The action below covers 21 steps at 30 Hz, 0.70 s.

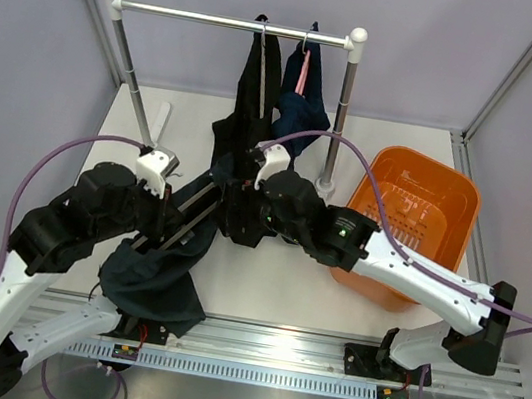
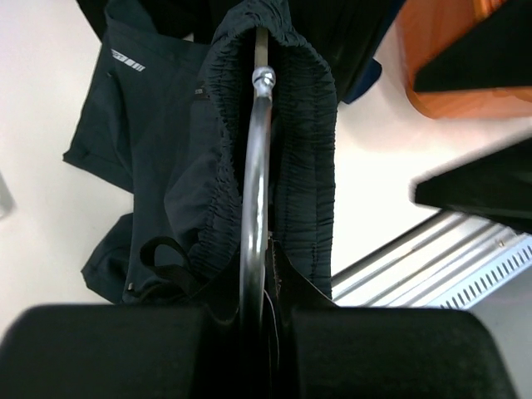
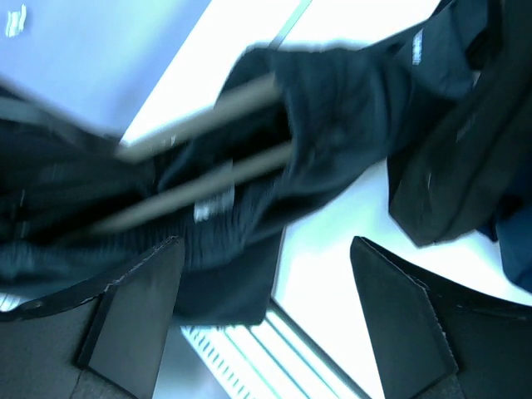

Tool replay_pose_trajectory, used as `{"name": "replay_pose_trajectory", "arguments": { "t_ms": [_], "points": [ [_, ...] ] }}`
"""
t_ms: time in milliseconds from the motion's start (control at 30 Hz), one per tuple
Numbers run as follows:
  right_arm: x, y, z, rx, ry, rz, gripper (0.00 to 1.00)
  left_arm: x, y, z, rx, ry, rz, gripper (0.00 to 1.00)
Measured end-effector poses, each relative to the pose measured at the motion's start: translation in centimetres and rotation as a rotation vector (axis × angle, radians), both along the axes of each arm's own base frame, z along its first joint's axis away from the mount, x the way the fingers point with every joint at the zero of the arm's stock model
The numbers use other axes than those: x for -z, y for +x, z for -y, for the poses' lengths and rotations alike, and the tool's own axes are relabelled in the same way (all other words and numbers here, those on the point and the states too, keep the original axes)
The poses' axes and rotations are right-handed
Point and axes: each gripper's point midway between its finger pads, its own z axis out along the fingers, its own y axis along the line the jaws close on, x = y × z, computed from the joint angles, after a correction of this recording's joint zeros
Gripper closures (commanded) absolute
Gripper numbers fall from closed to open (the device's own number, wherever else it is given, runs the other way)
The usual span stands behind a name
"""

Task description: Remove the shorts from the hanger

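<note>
- Three pairs of shorts here: the teal shorts (image 1: 157, 279) are held up on the hanger in the left gripper, while the black shorts (image 1: 255, 87) and navy shorts (image 1: 302, 114) hang side by side on the rack (image 1: 223, 22) at the back.
- The left gripper (image 2: 266, 332) is clamped tight on a metal hanger (image 2: 253, 208). In the left wrist view the rod runs straight out from between its fingers.
- The teal shorts' elastic waistband is wrapped around that rod on both sides, so they're not off the hanger yet.
- The rest of the teal pair droops below the left arm and hangs in the air above the white table's front edge. A small white logo shows on one leg in the left wrist view.
- The right gripper (image 3: 268, 249) has its fingers spread wide with nothing pinched between them. It sits over the far end of the hanger, right at the bottom of the black shorts.
- The right wrist view is pretty blurry. I can make out hanger bars with dark cloth bunched on them just past the fingers, but can't tell if anything's touching.
- An orange basket (image 1: 451, 214) sits on the right side of the table, beside the rack's right post.
</note>
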Motion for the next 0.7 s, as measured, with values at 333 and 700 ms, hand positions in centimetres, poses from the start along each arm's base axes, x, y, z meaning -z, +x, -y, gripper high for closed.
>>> {"name": "replay_pose_trajectory", "arguments": {
  "t_ms": [333,700],
  "points": [
    [0.6,2.7,-3.0,0.080,-0.020,0.002,0.19,-0.1,-1.2,0.2,0.037,-0.030,-0.005,1.00],
    [2.1,3.5,-3.5,0.119,-0.057,-0.008,0.61,-0.5,-2.3,-0.2,0.055,-0.035,-0.018,1.00]
  ]
}}
